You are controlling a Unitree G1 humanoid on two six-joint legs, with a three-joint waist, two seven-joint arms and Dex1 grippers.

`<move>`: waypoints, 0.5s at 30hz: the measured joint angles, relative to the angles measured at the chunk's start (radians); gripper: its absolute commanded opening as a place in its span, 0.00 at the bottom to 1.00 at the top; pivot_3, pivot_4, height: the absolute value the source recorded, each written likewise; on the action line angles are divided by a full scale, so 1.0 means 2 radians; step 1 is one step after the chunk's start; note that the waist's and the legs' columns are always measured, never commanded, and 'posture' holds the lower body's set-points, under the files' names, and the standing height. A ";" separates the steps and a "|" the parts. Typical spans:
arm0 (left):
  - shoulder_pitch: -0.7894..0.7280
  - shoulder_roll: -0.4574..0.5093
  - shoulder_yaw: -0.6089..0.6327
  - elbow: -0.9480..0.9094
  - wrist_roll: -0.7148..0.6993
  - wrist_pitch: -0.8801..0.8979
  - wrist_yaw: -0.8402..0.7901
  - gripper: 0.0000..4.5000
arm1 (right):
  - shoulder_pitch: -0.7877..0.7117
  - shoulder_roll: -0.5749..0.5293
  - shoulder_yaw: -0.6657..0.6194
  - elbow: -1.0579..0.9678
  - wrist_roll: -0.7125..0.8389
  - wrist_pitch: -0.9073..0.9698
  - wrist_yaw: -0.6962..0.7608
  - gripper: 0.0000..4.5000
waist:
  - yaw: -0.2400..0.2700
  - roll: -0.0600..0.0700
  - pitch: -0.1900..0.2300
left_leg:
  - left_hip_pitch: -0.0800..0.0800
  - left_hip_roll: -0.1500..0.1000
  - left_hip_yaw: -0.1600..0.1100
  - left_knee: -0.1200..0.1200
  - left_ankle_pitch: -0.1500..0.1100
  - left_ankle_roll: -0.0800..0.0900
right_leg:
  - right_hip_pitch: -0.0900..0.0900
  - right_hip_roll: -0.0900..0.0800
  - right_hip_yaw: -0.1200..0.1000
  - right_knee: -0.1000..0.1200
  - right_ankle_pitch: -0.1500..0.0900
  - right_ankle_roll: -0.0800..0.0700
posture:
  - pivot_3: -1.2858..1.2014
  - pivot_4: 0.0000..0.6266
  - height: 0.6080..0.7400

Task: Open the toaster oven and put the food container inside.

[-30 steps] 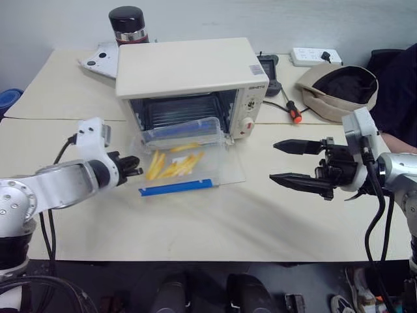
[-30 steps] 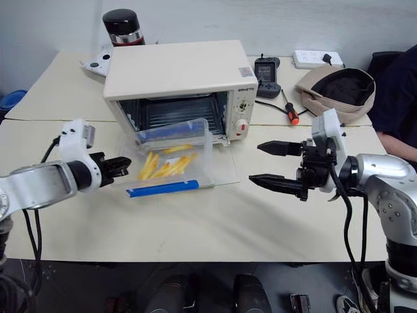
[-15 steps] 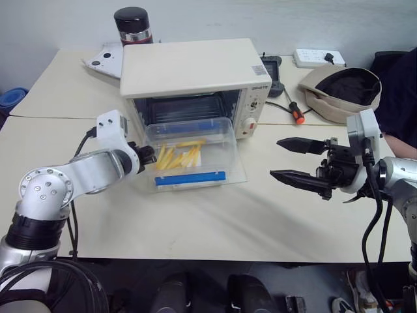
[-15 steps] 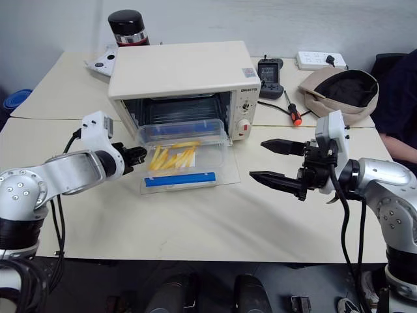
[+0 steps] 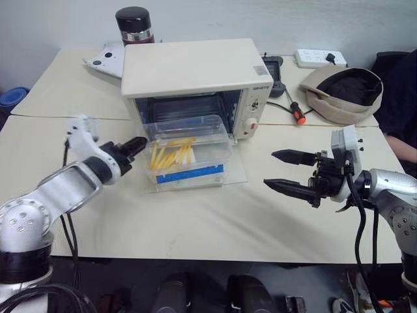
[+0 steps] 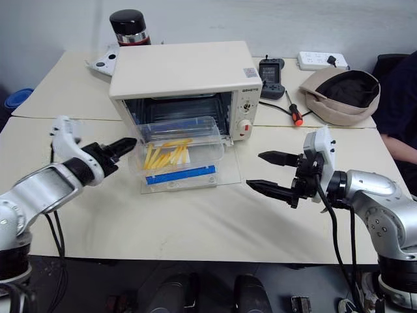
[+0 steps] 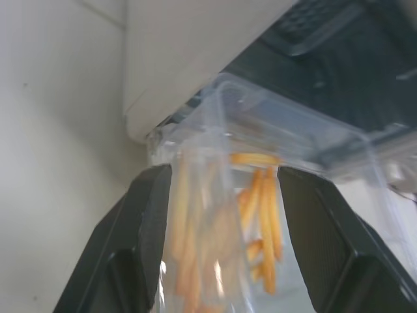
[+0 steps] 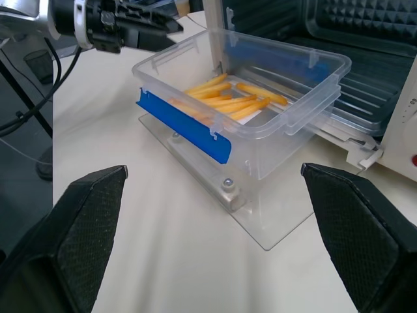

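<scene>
We are looking down at a cream toaster oven (image 6: 186,72) with its glass door lying open on the table (image 6: 195,228); a clear food container (image 6: 177,155) is resting on that door, our left gripper (image 6: 122,146) sitting beside it, our right gripper (image 6: 268,172) hovering spread apart

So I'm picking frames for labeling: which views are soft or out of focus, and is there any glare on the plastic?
Left wrist view: the food container and toaster oven are close and blurred, the yellow sticks smeared. Right wrist view: the container is crisp, with pale reflections along its rim. Head views: even lighting, soft shadows, no strong glare.
</scene>
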 measured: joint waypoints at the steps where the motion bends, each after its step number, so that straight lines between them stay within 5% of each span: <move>1: 0.006 0.007 0.011 -0.002 0.009 0.003 -0.028 0.62 | 0.001 0.000 0.002 0.000 0.000 0.000 0.003 0.86 | 0.000 0.000 0.000 | 0.000 0.000 0.000 0.000 0.000 0.000 | 0.000 0.000 0.000 0.000 0.000 0.000 | 0.52 0.24 1.00; 10: 0.120 0.067 0.104 -0.036 0.110 0.019 -0.417 0.00 | -0.011 0.000 0.042 0.001 0.010 0.012 0.034 0.16 | -0.004 0.000 0.000 | 0.000 0.000 0.000 -0.001 0.000 -0.001 | -0.001 0.000 0.000 -0.001 0.000 -0.001 | 0.52 0.24 1.00; 12: 0.134 0.081 0.103 -0.041 0.142 0.020 -0.470 0.00 | -0.014 0.003 0.057 0.001 0.010 0.012 0.038 0.01 | -0.005 0.000 0.000 | 0.000 0.000 0.000 -0.001 -0.001 -0.001 | -0.001 0.000 0.000 -0.001 0.000 -0.001 | 0.52 0.24 1.00; 15: 0.148 0.100 0.074 -0.061 0.221 0.008 -0.537 0.00 | -0.032 0.020 0.091 0.002 -0.004 0.008 0.042 0.00 | -0.009 0.000 0.000 | 0.000 0.000 0.000 -0.002 -0.001 -0.001 | -0.001 -0.001 0.000 -0.001 0.000 -0.001 | 0.52 0.24 1.00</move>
